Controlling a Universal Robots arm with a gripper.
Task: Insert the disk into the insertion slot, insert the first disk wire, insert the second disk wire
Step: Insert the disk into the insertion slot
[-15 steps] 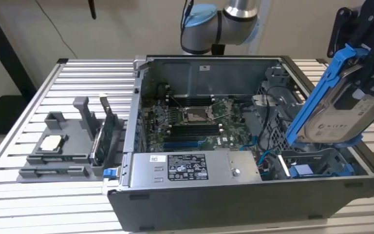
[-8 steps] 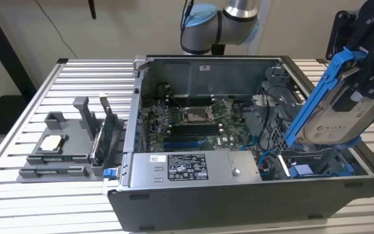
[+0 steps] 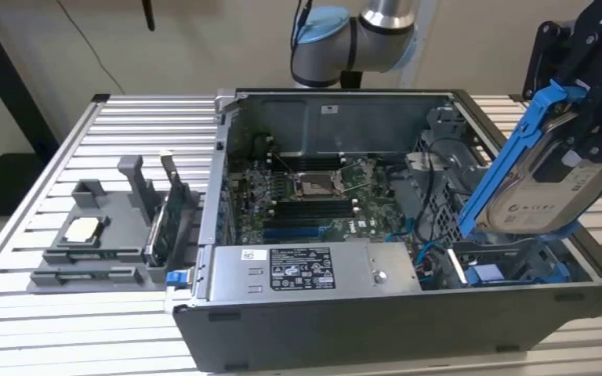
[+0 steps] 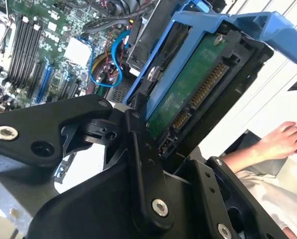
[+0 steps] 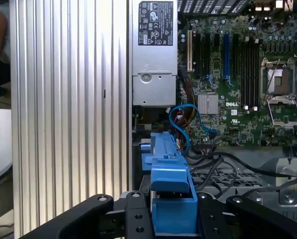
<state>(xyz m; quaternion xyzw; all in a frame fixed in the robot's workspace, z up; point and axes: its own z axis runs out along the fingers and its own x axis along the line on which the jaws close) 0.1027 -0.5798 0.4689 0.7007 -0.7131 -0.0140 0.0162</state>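
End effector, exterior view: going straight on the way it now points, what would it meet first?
The end effector, carrying the disk, would probably first reach the slot just beneath; depth is unclear.

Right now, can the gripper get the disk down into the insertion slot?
Probably yes: the gripper holds the disk tilted over the insertion slot, whose opening looks free. A blue cable runs beside it.

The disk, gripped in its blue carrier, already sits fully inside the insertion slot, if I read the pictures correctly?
Not quite. The disk is gripped in its blue carrier by the gripper, but it is held tilted over the insertion slot, not seated inside it, as the exterior view shows.
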